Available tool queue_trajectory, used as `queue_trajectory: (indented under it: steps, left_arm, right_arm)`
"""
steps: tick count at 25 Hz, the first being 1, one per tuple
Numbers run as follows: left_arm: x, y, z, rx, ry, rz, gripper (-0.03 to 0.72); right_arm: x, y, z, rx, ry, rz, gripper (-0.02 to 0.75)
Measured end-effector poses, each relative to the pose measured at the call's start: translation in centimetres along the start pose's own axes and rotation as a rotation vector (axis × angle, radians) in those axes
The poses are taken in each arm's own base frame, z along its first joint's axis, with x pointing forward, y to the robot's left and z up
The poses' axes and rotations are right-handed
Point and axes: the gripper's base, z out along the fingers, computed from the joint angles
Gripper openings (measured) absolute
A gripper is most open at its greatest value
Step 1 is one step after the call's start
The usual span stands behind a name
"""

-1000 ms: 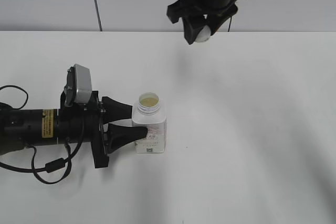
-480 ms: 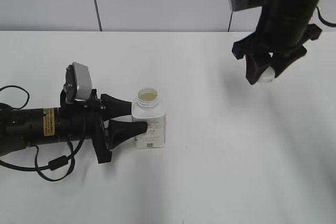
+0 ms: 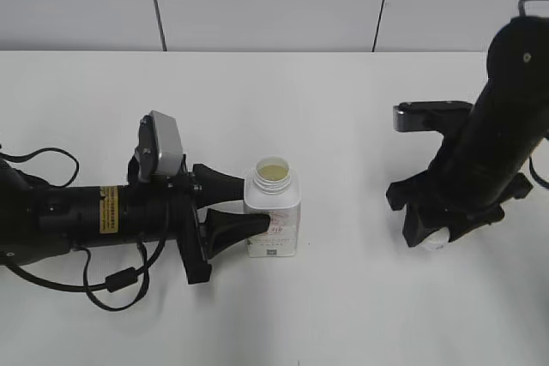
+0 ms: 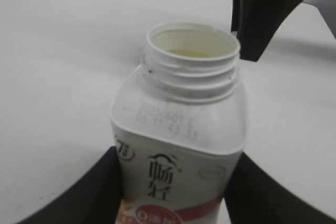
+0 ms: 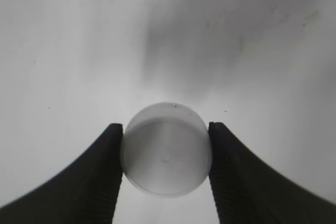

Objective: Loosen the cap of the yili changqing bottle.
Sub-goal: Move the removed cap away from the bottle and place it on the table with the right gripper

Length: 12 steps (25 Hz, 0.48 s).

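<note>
The yili changqing bottle (image 3: pixel 274 219) stands upright on the white table, its threaded neck open and uncapped, with pale liquid visible inside. My left gripper (image 3: pixel 256 203) reaches in from the left and is shut on the bottle's body; in the left wrist view the bottle (image 4: pixel 178 129) sits between the two black fingers (image 4: pixel 94 192). The white cap (image 5: pixel 166 156) is off the bottle, clamped between the fingers of my right gripper (image 5: pixel 166 135). That right gripper (image 3: pixel 433 233) points down at the right, with the cap (image 3: pixel 438 240) just above the table surface.
The white table (image 3: pixel 343 126) ends at a grey panelled wall behind. Black cables (image 3: pixel 111 285) loop beside the left arm at the near left. The right arm (image 4: pixel 262 9) shows dark behind the bottle in the left wrist view.
The right arm has carried the cap from high at the back centre over to the right and down close to the table. The left arm and the bottle have shifted slightly right.
</note>
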Motion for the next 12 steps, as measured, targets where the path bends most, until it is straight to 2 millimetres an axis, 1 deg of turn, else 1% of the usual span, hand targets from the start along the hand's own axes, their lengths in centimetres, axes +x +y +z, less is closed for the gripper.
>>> queue_trajectory:
  steps: [5,8,12]
  left_arm:
    - [-0.1,-0.4,0.4,0.016,0.003,0.019,0.366]
    - [-0.1,-0.4,0.4,0.016,0.003,0.019,0.366]
    - [-0.1,-0.4,0.4,0.015,0.003,0.019,0.366]
  right_arm:
    - [1.3,-0.5,1.9,-0.001,-0.070,0.046,0.389]
    - [1.3,-0.8,2.3,0.008,-0.131,0.051,0.389]
    - [1.0,-0.9,2.3,0.012,-0.182,0.052,0.389]
